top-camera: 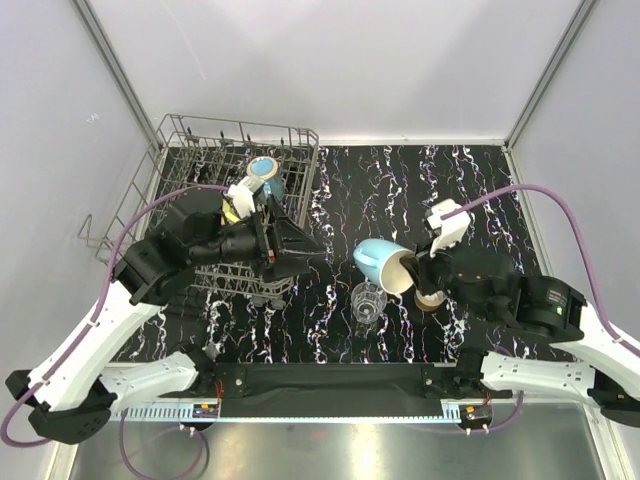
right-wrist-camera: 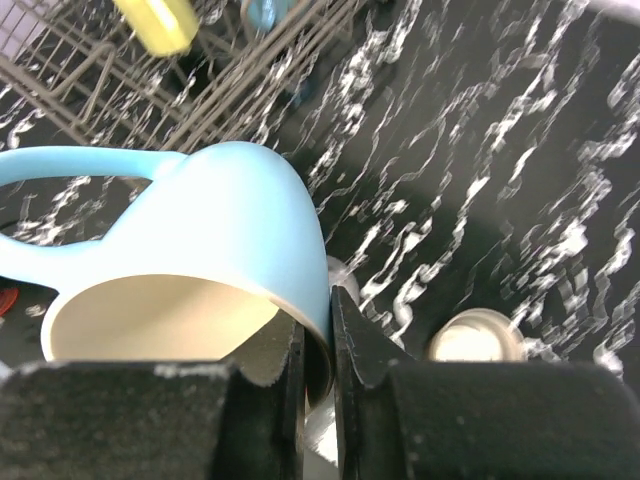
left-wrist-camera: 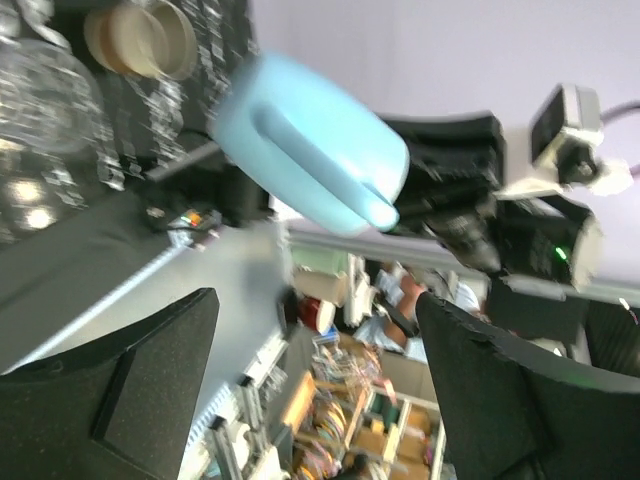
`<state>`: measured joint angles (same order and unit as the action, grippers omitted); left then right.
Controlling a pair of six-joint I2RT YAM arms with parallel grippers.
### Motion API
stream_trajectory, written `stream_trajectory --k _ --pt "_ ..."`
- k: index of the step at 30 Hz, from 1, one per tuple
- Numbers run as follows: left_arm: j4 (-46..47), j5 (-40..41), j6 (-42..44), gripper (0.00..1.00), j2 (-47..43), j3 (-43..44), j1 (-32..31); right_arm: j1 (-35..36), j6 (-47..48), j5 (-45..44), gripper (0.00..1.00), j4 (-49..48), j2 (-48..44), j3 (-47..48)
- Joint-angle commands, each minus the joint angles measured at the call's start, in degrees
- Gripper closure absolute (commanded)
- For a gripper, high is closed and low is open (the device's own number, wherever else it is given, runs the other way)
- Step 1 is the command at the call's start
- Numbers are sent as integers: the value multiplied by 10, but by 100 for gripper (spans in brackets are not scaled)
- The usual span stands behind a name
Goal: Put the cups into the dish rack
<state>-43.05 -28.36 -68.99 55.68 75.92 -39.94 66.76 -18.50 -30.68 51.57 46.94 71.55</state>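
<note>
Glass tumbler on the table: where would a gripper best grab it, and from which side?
Probably its rim, from above: the tumbler seems to stand upright, mouth open, so one finger can slip inside, as the right gripper holds the blue mug.

Lab cell walled with white panels [top-camera: 330, 60] and aluminium posts [top-camera: 546, 70]

Walls: plain pale grey panels [top-camera: 340, 60] on three sides.
Frame: slim metal posts [top-camera: 112, 60] in the back corners.
Table: the table [top-camera: 400, 180] is black with white marble-like streaks.
Near edge: brushed metal sheet [top-camera: 330, 455].
Beyond: blurred cluttered shelves [left-wrist-camera: 340, 400].
Light: soft, even.
</note>
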Motion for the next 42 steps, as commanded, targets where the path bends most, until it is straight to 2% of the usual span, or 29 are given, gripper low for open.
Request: stream_trajectory --k 1,4,7,11,16,23,32,36,40,41,42 --pt "96 22 -70 13 -4 6 -45 4 113 -52 100 -119 -32 -16" --pt "144 29 -138 10 -5 -23 -90 5 181 -39 100 -181 -84 -54" --pt "272 37 -253 9 -7 -99 -135 4 245 -10 100 -210 -129 -71" --pt "334 64 -323 7 9 -132 -172 4 314 62 100 -236 -157 -77" --pt "422 73 -367 7 60 -133 -203 4 385 110 100 -253 -171 -93" --pt "458 59 -380 8 123 -83 -218 4 416 113 100 -301 -181 -119" --pt "504 67 -391 29 131 -104 -223 4 432 118 100 -337 -184 -153" --pt "516 63 -389 46 135 -103 -223 4 452 112 100 -341 -189 -158" --pt "531 59 -384 72 142 -104 -223 3 476 139 100 -326 -203 -160" --pt "536 59 -383 82 144 -104 -223 4 478 141 100 -327 -207 -163" --pt "539 57 -381 89 147 -104 -223 4 481 147 100 -317 -208 -162"
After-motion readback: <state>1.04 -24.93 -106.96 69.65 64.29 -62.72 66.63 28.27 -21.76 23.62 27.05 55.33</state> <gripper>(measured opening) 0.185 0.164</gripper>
